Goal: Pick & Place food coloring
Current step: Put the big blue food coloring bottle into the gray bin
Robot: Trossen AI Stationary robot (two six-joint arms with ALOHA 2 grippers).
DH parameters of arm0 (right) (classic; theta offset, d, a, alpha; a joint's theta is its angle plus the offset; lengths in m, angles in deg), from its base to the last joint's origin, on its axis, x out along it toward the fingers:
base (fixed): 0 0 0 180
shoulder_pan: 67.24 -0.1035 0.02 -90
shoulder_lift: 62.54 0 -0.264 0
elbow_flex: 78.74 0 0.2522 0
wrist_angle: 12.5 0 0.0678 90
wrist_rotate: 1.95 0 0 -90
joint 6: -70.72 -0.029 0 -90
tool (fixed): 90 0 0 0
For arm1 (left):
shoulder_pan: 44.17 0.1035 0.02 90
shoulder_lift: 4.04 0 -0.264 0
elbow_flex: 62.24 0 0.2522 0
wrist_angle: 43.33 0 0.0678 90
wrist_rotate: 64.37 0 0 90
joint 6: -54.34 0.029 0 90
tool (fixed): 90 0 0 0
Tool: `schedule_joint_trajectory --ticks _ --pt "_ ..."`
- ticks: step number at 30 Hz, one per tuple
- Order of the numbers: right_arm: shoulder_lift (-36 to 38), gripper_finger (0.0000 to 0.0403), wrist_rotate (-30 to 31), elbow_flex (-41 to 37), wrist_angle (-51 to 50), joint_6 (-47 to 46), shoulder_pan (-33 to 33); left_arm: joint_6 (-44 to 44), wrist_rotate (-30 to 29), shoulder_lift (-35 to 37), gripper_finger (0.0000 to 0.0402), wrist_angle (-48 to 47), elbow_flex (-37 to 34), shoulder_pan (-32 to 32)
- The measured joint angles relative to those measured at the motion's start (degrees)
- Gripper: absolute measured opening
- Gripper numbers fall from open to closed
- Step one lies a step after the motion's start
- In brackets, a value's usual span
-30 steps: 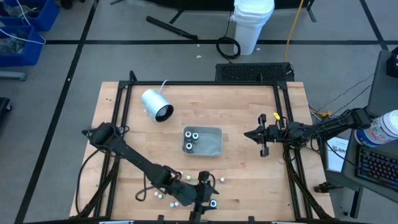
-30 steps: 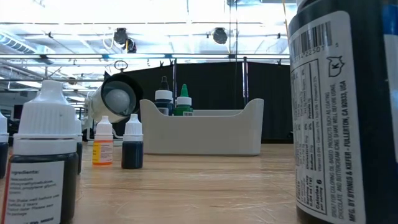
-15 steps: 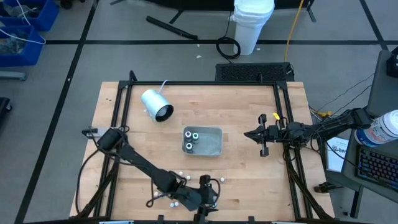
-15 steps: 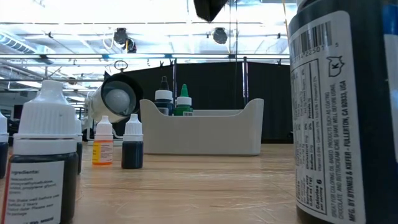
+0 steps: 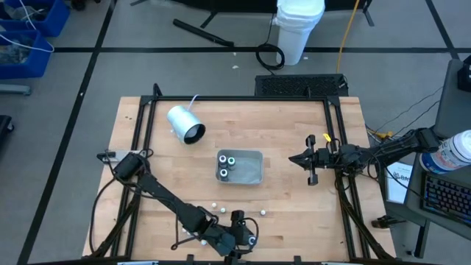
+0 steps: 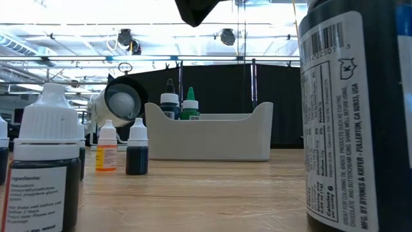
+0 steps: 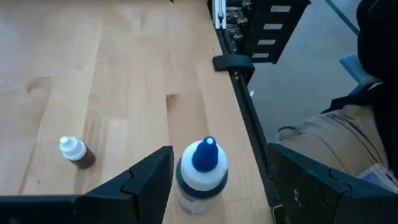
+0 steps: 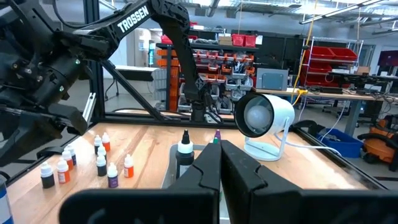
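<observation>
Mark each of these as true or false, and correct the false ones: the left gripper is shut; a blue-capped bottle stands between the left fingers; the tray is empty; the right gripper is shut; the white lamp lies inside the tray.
1. The left gripper is shut. False: its fingers stand open.
2. A blue-capped bottle stands between the left fingers. True, and the fingers are not closed on it.
3. The tray is empty. False: it holds bottles at its left end.
4. The right gripper is shut. True: it waits at the table's right side, holding nothing.
5. The white lamp lies inside the tray. False: it lies on the table, apart from the tray.
</observation>
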Motion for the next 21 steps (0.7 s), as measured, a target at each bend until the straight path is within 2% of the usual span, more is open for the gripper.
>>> schedule_joint_trajectory --ticks 21 --pt "-0.09 0.0000 0.02 0.00 -0.02 0.24 -0.02 0.05 1.21 -2.64 0.0262 0.73 0.02 1.02"
